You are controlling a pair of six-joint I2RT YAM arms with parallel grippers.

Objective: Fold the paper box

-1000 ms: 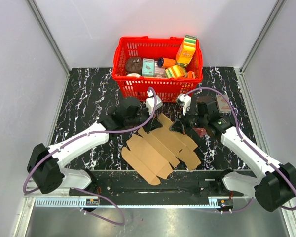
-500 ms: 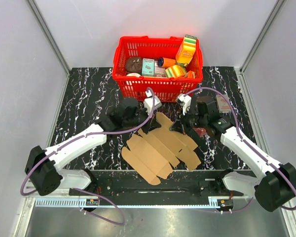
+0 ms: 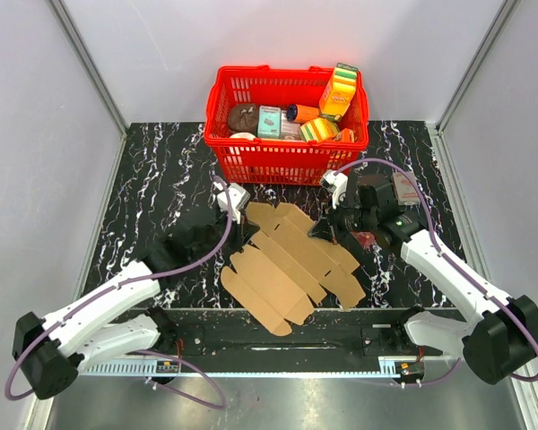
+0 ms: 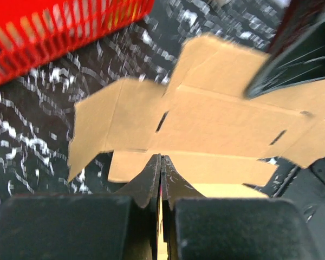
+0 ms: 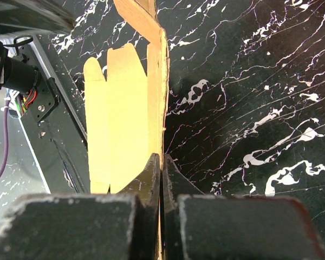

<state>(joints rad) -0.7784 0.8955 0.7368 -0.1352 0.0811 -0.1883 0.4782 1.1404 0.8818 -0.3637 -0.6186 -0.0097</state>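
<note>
The paper box [image 3: 291, 264] lies on the black marbled table [image 3: 152, 179] just in front of the red basket [image 3: 278, 163], on the side nearest the arm bases. It's pretty much a flat sheet: flaps and tabs splayed out, slots showing, no wall standing that I can see from above.

The left gripper [image 4: 161, 161] sits in front of the basket's left corner with its jaws pressed together. There's no cardboard between them, so it looks to be just above the sheet's edge there.

The right gripper [image 5: 161, 158] works in front of the basket's right corner, clamped tight on a cardboard edge that runs straight up between its jaws. That bit seems raised off the table.

So only the right arm has a hold, and the folding proper has barely begun, I'd say. Side walls to raise, tabs to tuck, lid to close: all of it left.
</note>
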